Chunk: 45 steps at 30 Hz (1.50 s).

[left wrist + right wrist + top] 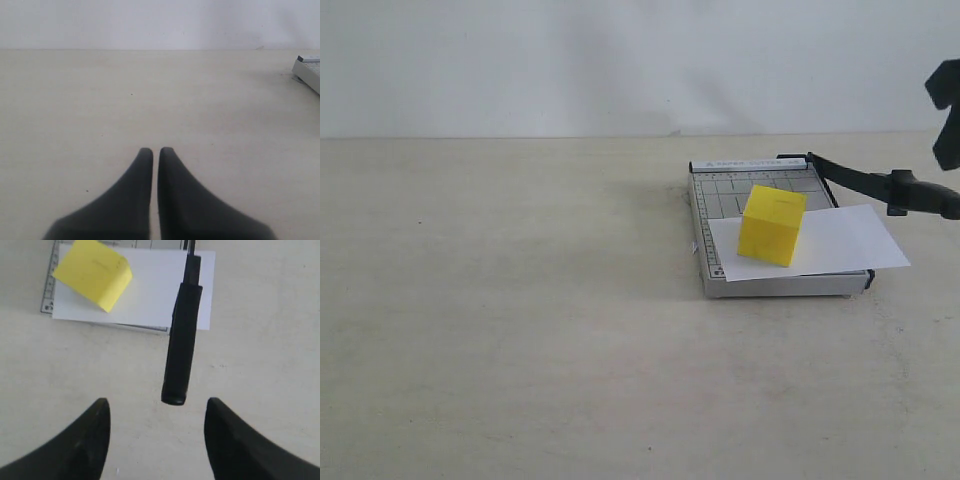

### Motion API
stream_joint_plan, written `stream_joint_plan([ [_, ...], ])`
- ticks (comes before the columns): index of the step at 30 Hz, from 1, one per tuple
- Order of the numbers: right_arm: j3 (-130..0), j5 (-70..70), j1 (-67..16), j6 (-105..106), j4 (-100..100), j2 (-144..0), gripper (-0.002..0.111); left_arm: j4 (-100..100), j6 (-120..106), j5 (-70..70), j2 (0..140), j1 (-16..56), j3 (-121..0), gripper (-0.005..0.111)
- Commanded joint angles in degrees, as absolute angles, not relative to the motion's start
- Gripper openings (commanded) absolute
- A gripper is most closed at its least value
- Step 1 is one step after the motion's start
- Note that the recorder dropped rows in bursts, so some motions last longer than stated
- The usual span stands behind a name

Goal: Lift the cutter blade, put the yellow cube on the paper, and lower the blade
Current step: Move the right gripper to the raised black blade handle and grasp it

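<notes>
The matte, off-white desk (520,350) fills the lower half of the exterior view. Right of centre sits the flat grey cutter base (720,195). The paper (840,245), a smooth white sheet, lies across the base's nearer part and overhangs its right edge. The yellow cube (772,225) rests on the paper's left part, plain-faced and sharp-edged. Behind it the base's printed grid shows.

From the base's far right corner the cutter blade (865,183), a thin black bar, slants toward the right edge of the frame and thickens into a rounded handle lifted off the base.

In the right wrist view the right end effector (157,401) has its dark fingers spread wide, the handle's tip between them but touching neither. The left end effector (155,151) has its fingers pressed together over bare desk.
</notes>
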<state>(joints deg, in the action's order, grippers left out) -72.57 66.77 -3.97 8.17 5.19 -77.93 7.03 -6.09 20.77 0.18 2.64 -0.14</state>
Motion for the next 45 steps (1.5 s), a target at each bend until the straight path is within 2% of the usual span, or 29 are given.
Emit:
stream_joint_plan([
  [1,-73.3,69.1,-3.9,10.6,4.0,-81.5,0.054,6.7,-5.5,20.1,0.0,2.4,0.0,0.004],
  [25,-73.3,63.9,-3.9,12.4,3.1,-92.0,0.053,6.7,-5.6,20.1,0.0,2.4,0.0,0.004],
  [28,-73.3,63.3,-3.9,12.5,3.1,-92.0,0.046,6.7,-5.6,20.1,0.0,2.4,0.0,0.004],
  [35,-73.3,63.5,-3.9,13.0,3.9,-92.0,0.001,6.7,-5.6,20.1,0.0,2.4,0.0,0.004],
  [45,-72.9,61.7,-3.9,15.8,12.4,-92.0,0.0,6.7,-5.6,20.1,0.0,2.4,0.0,0.004],
])
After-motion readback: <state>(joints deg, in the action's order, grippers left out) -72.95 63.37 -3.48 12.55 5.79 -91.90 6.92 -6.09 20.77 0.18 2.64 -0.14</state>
